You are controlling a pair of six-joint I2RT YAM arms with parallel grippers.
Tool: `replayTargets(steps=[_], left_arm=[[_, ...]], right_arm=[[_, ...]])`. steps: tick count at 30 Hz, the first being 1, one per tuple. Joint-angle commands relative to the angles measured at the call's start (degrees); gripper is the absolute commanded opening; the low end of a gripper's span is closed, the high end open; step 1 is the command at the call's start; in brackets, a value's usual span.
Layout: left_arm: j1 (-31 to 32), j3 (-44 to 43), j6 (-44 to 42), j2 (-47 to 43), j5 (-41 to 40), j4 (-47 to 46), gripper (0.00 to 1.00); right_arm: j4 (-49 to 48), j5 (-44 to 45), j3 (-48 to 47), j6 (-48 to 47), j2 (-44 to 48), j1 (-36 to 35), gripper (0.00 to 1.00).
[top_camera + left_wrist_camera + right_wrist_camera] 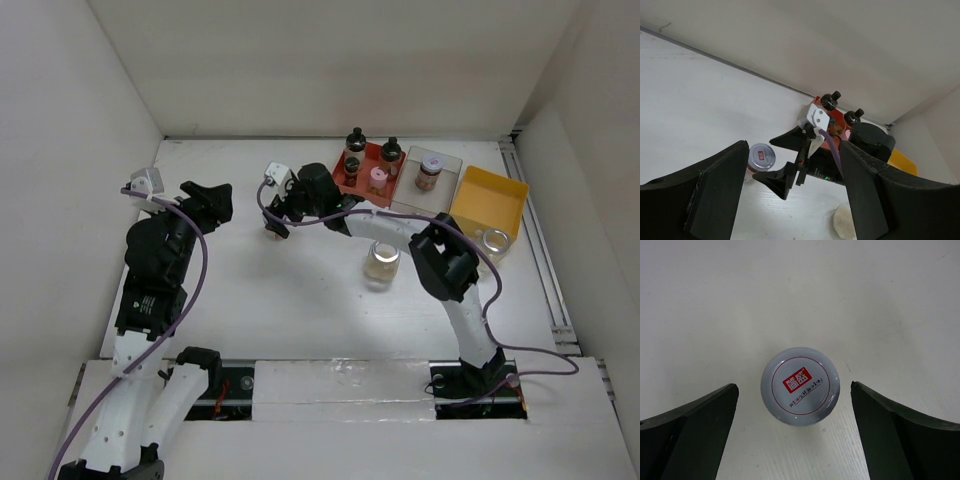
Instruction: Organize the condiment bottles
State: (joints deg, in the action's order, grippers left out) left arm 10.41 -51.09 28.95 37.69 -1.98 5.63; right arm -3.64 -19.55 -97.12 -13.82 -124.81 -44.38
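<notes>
A: Where is the right pincer (793, 387)?
B: Above a pale-lidded jar (761, 156), toward the far edge of the worktop, a little left of the middle. Its fingers stand wide on both sides and do not touch the jar.
A: And the left pincer (794, 147)?
B: Also wide, holding nothing, nearer the left edge.
A: The other bottles?
B: Black-capped bottles (355, 140) and a pink-capped bottle (377, 178) stand in the red tray (370, 155) at the far edge. A lilac-lidded jar (429, 172) is in the clear tray (445, 195) beside it. The wide clear jar (381, 265) stands alone, near the middle.
</notes>
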Motion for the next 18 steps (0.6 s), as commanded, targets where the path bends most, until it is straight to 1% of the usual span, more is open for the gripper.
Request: replayTargets(steps=[1, 4, 5, 6, 10, 11, 13, 15, 16, 17, 18], left_arm=[[0.0, 0.4, -0.7, -0.6, 0.6, -1.6, 0.69], [0.0, 0.4, -0.7, -0.6, 0.6, -1.6, 0.69], [0.0, 0.4, -0.7, -0.1, 1.1, -1.6, 0.69], [0.0, 0.4, -0.7, -0.1, 1.1, -1.6, 0.69], [0.0, 0.4, -0.7, -0.1, 1.1, -1.6, 0.69], [0.0, 0.4, -0.7, -0.1, 1.1, -1.6, 0.69], [0.0, 0.4, -0.7, -0.1, 1.1, -1.6, 0.69], [0.0, 0.4, -0.7, -0.1, 1.1, -1.6, 0.69], [0.0, 0.4, -0.7, -0.1, 1.1, -1.6, 0.69], [0.0, 0.4, -0.7, -0.1, 1.1, -1.6, 0.69], [0.0, 0.4, -0.7, -0.1, 1.1, -1.6, 0.69]], right_arm=[[1.4, 0.0, -5.4, -1.0, -1.9, -0.6, 1.00], [2.0, -0.6, -7.5, -1.0, -3.5, -1.1, 1.00], [2.0, -0.6, -7.6, -1.0, -4.3, -1.7, 0.98], [2.0, 0.8, -8.1, -1.0, -4.3, -1.7, 0.98], [2.0, 2.2, -9.3, -1.0, -5.4, -2.2, 0.91], [2.0, 2.2, -9.9, -1.0, -6.0, -2.2, 0.83], [2.0, 2.2, -9.9, -1.0, -6.0, -2.2, 0.79], [1.4, 2.8, -9.9, -1.0, -6.0, -2.2, 0.71], [1.4, 2.8, -9.9, -1.0, -6.0, -2.2, 0.70], [1.4, 3.4, -9.9, -1.0, -6.0, -2.2, 0.70], [1.4, 3.4, -9.9, -1.0, -6.0, -2.2, 0.73]])
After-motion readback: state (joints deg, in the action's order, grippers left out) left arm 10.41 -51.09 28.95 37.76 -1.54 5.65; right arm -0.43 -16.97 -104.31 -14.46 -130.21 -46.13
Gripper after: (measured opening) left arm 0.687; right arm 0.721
